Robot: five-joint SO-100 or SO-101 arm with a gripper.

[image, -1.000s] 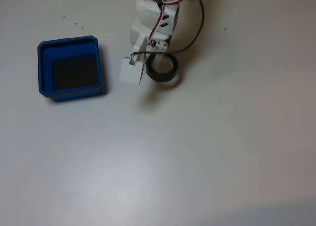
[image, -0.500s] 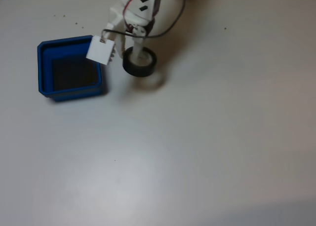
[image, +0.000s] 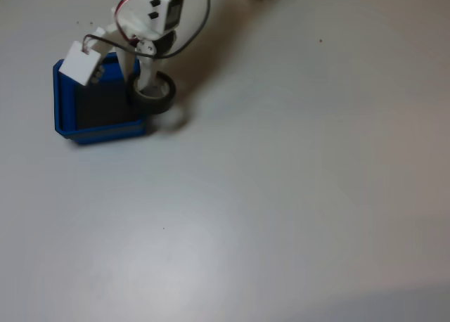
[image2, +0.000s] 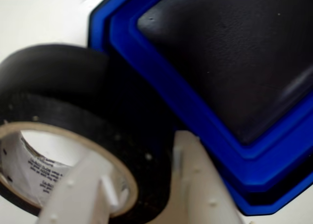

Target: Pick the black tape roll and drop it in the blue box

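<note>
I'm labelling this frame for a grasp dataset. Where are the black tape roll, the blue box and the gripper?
black tape roll [image: 166,97]: fixed view, on its black outer band, right side.
blue box [image: 62,104]: fixed view, on its left rim.
gripper [image2: 142,187]: wrist view, midway between the white fingertips.

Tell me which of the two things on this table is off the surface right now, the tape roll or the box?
The black tape roll, held up by the gripper at the blue box's right edge; the box sits flat on the table.
</note>
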